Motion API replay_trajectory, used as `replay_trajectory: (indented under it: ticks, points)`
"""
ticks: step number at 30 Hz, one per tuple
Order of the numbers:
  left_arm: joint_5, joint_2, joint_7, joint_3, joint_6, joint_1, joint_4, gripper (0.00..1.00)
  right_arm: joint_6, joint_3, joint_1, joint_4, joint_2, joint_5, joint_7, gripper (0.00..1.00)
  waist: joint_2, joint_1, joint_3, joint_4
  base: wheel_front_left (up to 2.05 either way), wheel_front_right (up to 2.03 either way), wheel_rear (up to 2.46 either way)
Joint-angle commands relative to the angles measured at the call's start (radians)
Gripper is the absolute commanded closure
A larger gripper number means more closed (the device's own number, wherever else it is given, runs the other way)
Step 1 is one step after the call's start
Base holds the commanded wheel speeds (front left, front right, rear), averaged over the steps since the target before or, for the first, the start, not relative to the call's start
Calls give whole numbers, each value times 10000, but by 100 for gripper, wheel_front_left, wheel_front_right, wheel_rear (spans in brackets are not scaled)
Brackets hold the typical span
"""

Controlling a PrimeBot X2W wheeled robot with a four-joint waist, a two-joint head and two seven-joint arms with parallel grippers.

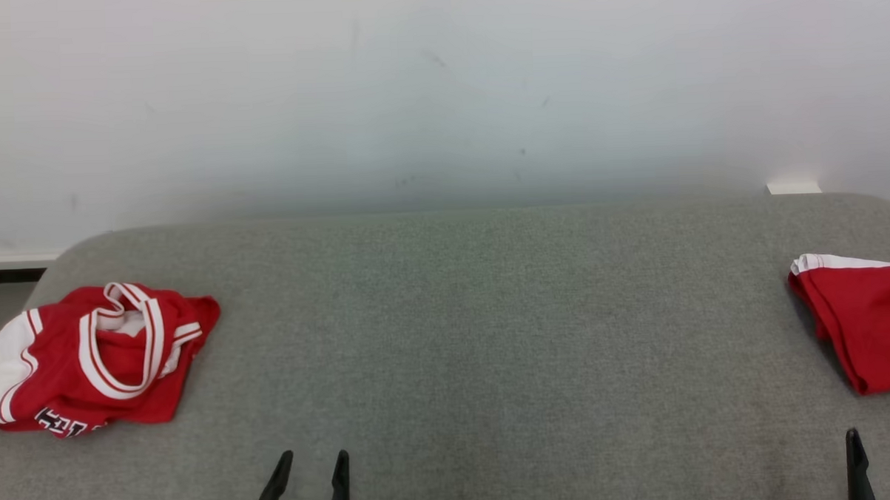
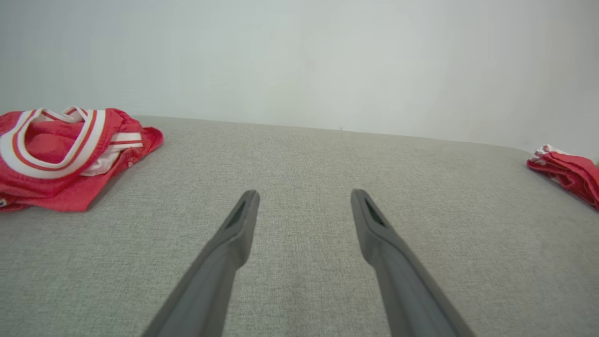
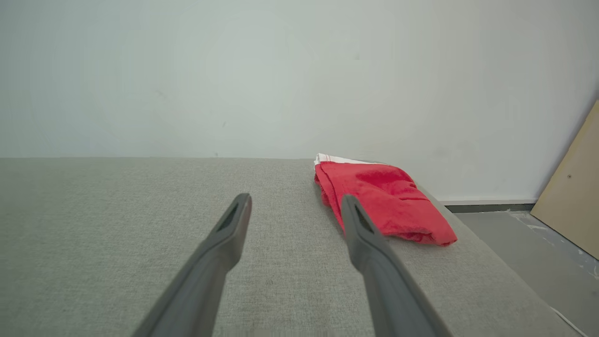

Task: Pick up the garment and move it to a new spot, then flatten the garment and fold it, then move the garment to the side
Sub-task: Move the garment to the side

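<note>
- Looking down from the head, you have a grey fabric-covered table (image 1: pixel 477 315) running left to right, with a pale wall (image 1: pixel 439 95) along its far side.
- Crumpled garment (image 1: pixel 97 358): red with white-and-red trim and dark lettering at its near edge. It lies bunched at the table's left end.
- Folded red garment (image 1: pixel 862 317): white band on its far edge. It sits at the right end, well apart from the crumpled one.
- Left gripper (image 1: pixel 314 456): at the near edge, left of centre. Your fingers are spread wide with nothing between them, over bare cloth. The crumpled garment lies farther off to its left, not touching.
- Right gripper (image 1: pixel 886 434): at the near edge, far right. It is spread wide and empty. The folded garment lies just beyond it, with no contact seen.
- Right of the table you have grey floor (image 3: pixel 514 234) and a tan board (image 3: pixel 571 187) against the wall.
</note>
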Motion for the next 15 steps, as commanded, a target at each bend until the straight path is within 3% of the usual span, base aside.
replay_trajectory:
  ticks: [1, 7, 15]
  points:
    - [-77, 44, -2, 43, 42, 117, -80, 0, -27, -81, 206, -141, 82, 27, -35, 0, 0, 2, -82, 15, 0, 0, 0]
    - [-161, 44, -2, -49, 70, 218, -157, 0, -27, 65, 781, -360, 509, 14, -36, 0, 0, 2, -237, -13, 0, 0, 0]
    - [-162, 44, -2, -46, 99, 197, -174, 0, -27, 294, 593, -255, 597, -107, -39, 0, 0, 2, -211, 32, 0, 0, 0]
